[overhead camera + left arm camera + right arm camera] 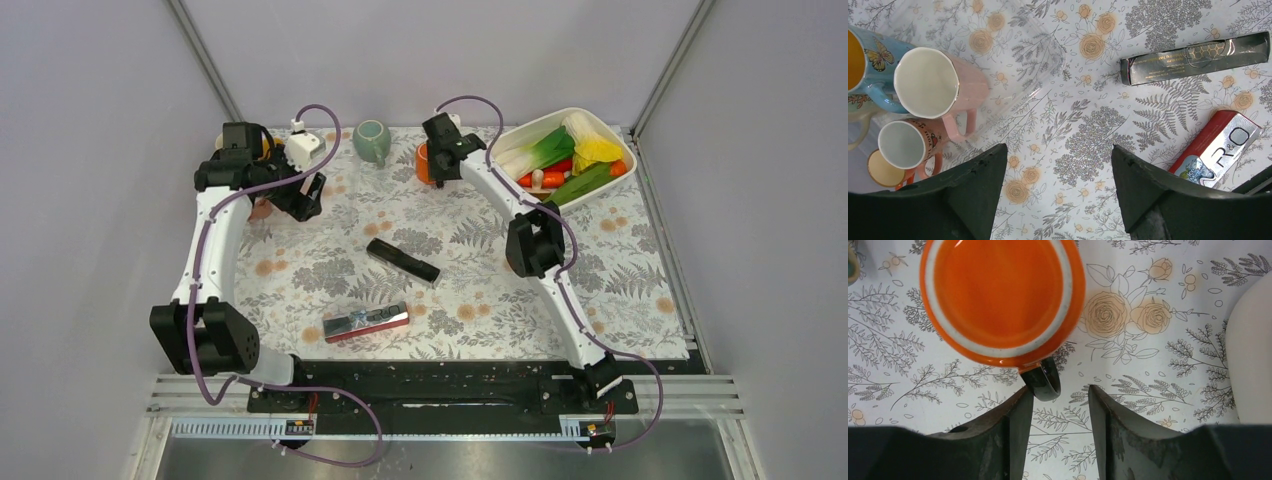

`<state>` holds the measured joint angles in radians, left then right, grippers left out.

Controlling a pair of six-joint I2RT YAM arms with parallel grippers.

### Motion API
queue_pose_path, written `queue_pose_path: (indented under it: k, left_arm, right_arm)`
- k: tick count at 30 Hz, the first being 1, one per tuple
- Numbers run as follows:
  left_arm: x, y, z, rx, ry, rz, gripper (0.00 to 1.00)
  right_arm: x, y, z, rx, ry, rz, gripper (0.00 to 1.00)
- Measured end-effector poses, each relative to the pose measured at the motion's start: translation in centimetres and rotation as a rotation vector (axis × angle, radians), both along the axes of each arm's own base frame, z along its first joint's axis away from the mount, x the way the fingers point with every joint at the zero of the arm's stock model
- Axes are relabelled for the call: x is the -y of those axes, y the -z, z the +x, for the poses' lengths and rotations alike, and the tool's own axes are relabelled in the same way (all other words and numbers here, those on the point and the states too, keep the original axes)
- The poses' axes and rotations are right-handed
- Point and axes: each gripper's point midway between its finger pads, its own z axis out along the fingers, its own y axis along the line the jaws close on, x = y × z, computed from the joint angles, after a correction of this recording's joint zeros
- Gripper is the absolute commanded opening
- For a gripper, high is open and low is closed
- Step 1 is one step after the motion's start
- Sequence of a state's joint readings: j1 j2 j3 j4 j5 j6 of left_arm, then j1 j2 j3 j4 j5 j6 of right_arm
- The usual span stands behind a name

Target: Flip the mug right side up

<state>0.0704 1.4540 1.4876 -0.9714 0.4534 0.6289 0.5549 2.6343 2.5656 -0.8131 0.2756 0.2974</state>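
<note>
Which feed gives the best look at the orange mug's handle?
Right wrist: the orange mug, base up, with its dark handle just ahead of the right gripper. Top external shows only an orange sliver beside that gripper. Left wrist misses it.

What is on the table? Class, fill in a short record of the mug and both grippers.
Mug: orange mug, base up on the flowered cloth
Handle: black handle, at the mouth of the gap between the right gripper fingers
Right gripper: open, holding nothing
Left gripper: open, empty, above the cloth
Task state: mug not yet turned
</note>
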Motion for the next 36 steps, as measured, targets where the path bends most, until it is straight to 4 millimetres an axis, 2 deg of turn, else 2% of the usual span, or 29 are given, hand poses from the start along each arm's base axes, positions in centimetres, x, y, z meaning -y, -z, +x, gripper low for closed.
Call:
queue_pose_path:
  k: [2, 5, 12, 15, 17, 20, 22, 24, 27, 31, 33, 36]
  left_arm:
    - [0.0, -0.3, -0.2, 0.011, 0.003, 0.001, 0.8]
    - [0.1, -0.6, -0.4, 0.016, 0.008, 0.002, 0.8]
    - [0.1, -1.1, -1.1, 0.018, 0.003, 0.0, 0.8]
    - [0.2, -1.7, -1.6, 0.03, -0.003, -0.003, 0.8]
    - [0.2, -2.3, -1.9, 0.044, -0.012, -0.004, 0.8]
    - [0.2, -3.2, -2.3, 0.066, -0.024, -0.008, 0.81]
    - [0.2, -3.7, -2.6, 0.082, -0.029, -0.011, 0.82]
    - [0.3, -4.4, -3.0, 0.102, -0.034, -0.015, 0.83]
    - [0.3, -5.0, -3.4, 0.118, -0.038, -0.017, 0.83]
    - [0.3, -5.1, -3.9, 0.112, -0.042, -0.019, 0.83]
    - [0.4, -5.0, -4.1, 0.106, -0.041, -0.019, 0.83]
    - [0.4, -5.0, -4.6, 0.101, -0.039, -0.02, 0.83]
  right_arm:
    - [0.6, 0.2, 0.2, -0.015, 0.013, 0.019, 0.47]
    - [0.9, 0.6, 0.4, -0.047, 0.002, 0.061, 0.5]
    - [0.1, 1.3, 0.2, -0.093, -0.068, 0.125, 0.55]
    - [-0.7, 1.3, -0.2, -0.105, -0.111, 0.146, 0.44]
    - [-1.0, 1.3, -0.3, -0.104, -0.128, 0.152, 0.32]
    - [-1.3, 1.2, -0.3, -0.102, -0.146, 0.155, 0.23]
    - [-1.5, 1.2, -0.3, -0.098, -0.15, 0.154, 0.09]
    - [-1.6, 1.1, -0.3, -0.094, -0.15, 0.15, 0.01]
    - [-1.7, 1.3, -0.4, -0.094, -0.147, 0.147, 0.0]
    - [-1.4, 3.0, -1.1, -0.115, -0.155, 0.121, 0.0]
    - [-0.5, 4.6, -2.6, -0.16, -0.157, 0.077, 0.0]
    - [0.5, 4.6, -4.8, -0.17, -0.164, 0.038, 0.0]
